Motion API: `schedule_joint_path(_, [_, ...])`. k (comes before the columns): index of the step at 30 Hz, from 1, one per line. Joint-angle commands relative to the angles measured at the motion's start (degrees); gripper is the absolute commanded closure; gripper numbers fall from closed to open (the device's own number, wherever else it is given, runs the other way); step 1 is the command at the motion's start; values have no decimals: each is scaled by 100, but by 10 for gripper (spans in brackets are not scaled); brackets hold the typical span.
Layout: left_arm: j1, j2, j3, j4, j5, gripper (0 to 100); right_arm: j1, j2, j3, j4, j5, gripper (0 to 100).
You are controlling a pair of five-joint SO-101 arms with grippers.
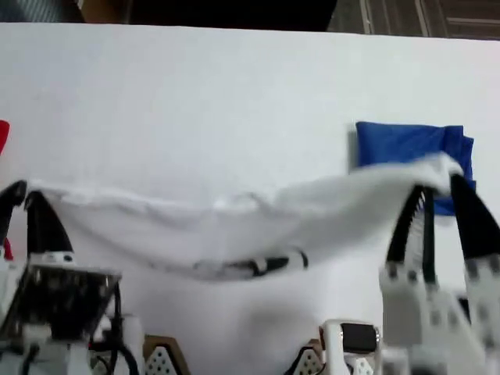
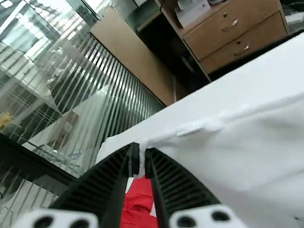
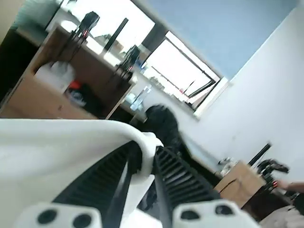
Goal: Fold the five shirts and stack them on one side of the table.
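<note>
Left gripper (image 2: 140, 154), right gripper (image 3: 146, 160) each clamped on white shirt (image 1: 234, 223), stretched aloft between them.

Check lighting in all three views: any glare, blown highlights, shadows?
High view: even light; the white shirt barely stands out from the white table, with a soft shadow on the table beneath it. Left wrist view: bright reflections streak the glass wall. Right wrist view: the windows are blown out white.
</note>
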Motion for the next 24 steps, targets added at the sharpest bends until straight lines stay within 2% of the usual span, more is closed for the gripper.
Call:
schedule_joint_path(1, [-53, -211, -119, 44, 35, 976, 31, -356, -132, 110, 26, 978])
schedule_joint_path(13, [-53, -360, 145, 44, 44, 976, 4, -646, -141, 303, 18, 978])
schedule_joint_path(24, [-53, -1319, 295, 53, 44, 976, -13, -585, -1609, 1499, 9, 978])
